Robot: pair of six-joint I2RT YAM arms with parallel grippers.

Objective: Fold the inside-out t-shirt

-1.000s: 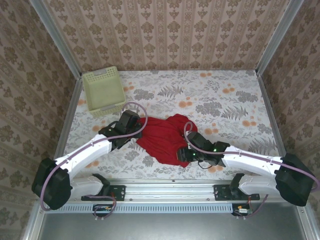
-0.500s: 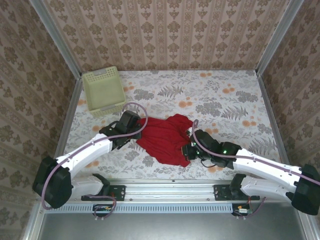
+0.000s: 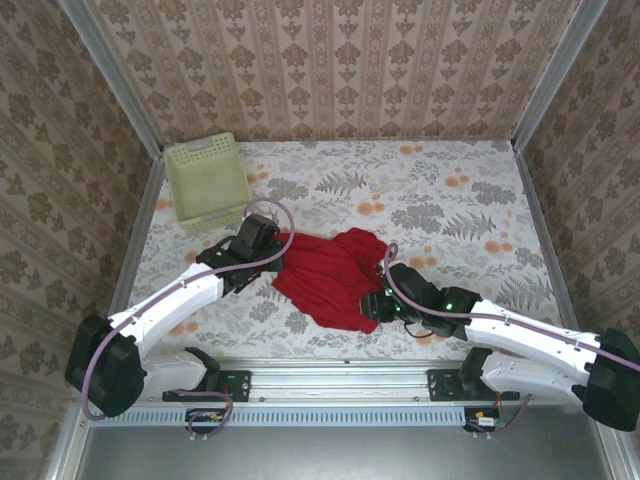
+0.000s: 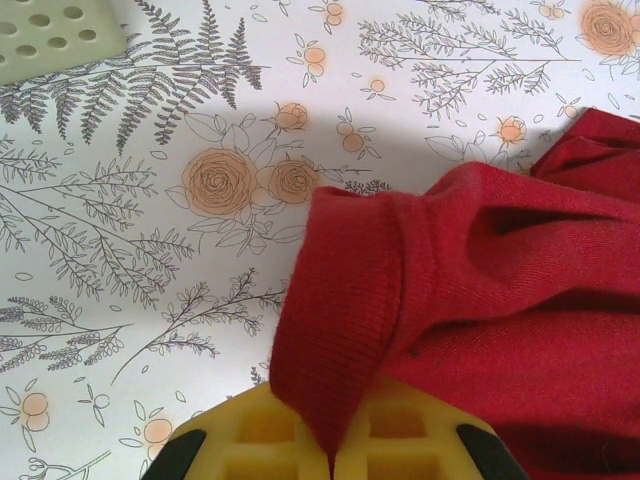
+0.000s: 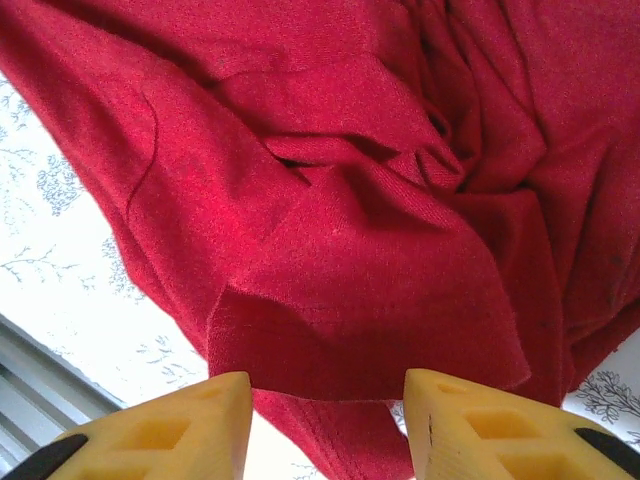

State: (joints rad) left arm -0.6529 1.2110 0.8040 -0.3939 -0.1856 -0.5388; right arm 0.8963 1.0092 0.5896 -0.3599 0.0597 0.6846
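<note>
**While left pincer gripped the shirt, right pincer stood open**

Where its yellow fingers met, the left pincer (image 4: pixel 332 445) was closed on a fold of the red shirt (image 4: pixel 480 280), and the cloth rose from the shut tips in a ridge. The right pincer (image 5: pixel 328 400) stood partly open. Its two fingers were apart at the shirt's (image 5: pixel 350 200) near edge, with cloth lying loose in the gap, not pinched.

Against the picture from a second before, the left pincer (image 3: pixel 268 240) had stayed in place, still holding the shirt's left corner. The right pincer (image 3: pixel 375 305) sat at the shirt's near right edge much as before, but a little higher. The shirt (image 3: pixel 325 275) lay bunched on the near middle of the flowered table (image 3: pixel 470 200), between the two pincers and apart from the basket.

From above, the tips of both pincers were too small to read; the wrist cameras showed them plainly. The left wrist view caught a corner of the basket (image 4: pixel 50 35) at top left. The right wrist view showed deep creases and a turned hem.
</note>
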